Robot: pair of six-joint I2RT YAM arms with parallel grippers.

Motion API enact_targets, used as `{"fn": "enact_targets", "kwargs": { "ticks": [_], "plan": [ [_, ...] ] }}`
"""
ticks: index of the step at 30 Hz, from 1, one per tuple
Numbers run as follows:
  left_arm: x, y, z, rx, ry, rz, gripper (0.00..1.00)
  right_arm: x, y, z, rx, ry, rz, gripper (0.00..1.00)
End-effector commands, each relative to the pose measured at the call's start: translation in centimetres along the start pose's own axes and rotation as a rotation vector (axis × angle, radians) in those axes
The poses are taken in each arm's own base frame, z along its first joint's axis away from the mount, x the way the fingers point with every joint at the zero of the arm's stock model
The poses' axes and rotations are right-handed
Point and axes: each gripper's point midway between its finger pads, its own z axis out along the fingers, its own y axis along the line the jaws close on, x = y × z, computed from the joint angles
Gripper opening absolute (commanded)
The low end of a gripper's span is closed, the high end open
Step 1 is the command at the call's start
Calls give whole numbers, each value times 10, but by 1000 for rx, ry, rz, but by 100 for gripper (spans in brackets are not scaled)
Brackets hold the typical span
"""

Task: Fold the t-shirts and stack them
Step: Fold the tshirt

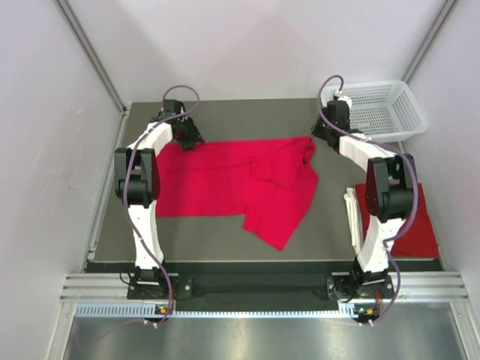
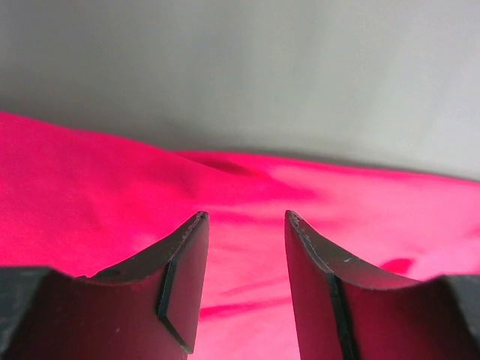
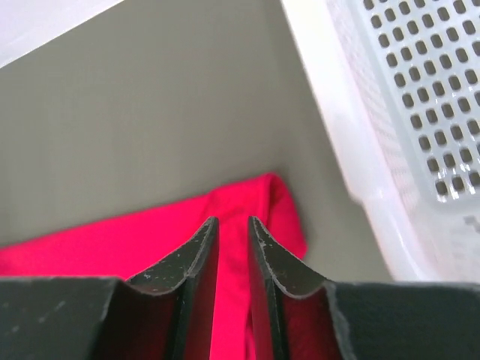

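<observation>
One red t-shirt point(image 1: 225, 180) lies spread and partly folded across the middle of the dark table point(image 1: 202, 232), its back side doubled over. At the shirt's far left edge my left gripper point(image 1: 187, 139) hovers open; in the left wrist view the gripper point(image 2: 244, 217) has red cloth point(image 2: 90, 195) below it and nothing between the fingers. My right gripper point(image 1: 321, 137) is at the shirt's far right corner. In the right wrist view its jaws point(image 3: 232, 219) stand narrowly open over the cloth corner point(image 3: 150, 232). A second red t-shirt point(image 1: 416, 225) lies folded at the right, partly hidden by the right arm.
A white mesh basket point(image 1: 414, 112) stands at the back right corner, close beside my right gripper, its wall point(image 3: 420, 97) filling the right of the right wrist view. A thin white strip point(image 1: 351, 210) lies left of the folded shirt. Grey walls enclose the table on three sides.
</observation>
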Motion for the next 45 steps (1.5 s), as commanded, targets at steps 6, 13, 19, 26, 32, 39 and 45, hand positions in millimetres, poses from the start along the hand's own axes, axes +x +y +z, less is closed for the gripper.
{"fn": "enact_targets", "kwargs": {
  "ticks": [6, 13, 19, 26, 32, 39, 45],
  "plan": [
    [7, -17, -72, -5, -60, -3, 50, 37, 27, -101, 37, 170, 48, 30],
    [47, 51, -109, -270, -113, -164, 49, 147, 43, -185, 49, 331, 159, 36],
    [73, 102, -149, -413, -185, -300, 47, 241, 68, -252, 99, 478, 214, 38],
    [94, 148, -173, -461, -194, -437, 50, 311, 65, -285, 258, 578, 233, 37],
    [104, 173, -184, -425, -181, -512, 55, 329, 56, -299, 296, 581, 252, 37],
    [104, 181, -190, -428, -207, -531, 55, 330, 39, -300, 334, 539, 299, 37],
    [101, 183, -195, -425, -227, -531, 54, 330, 22, -300, 346, 508, 361, 37]
  ]
}}
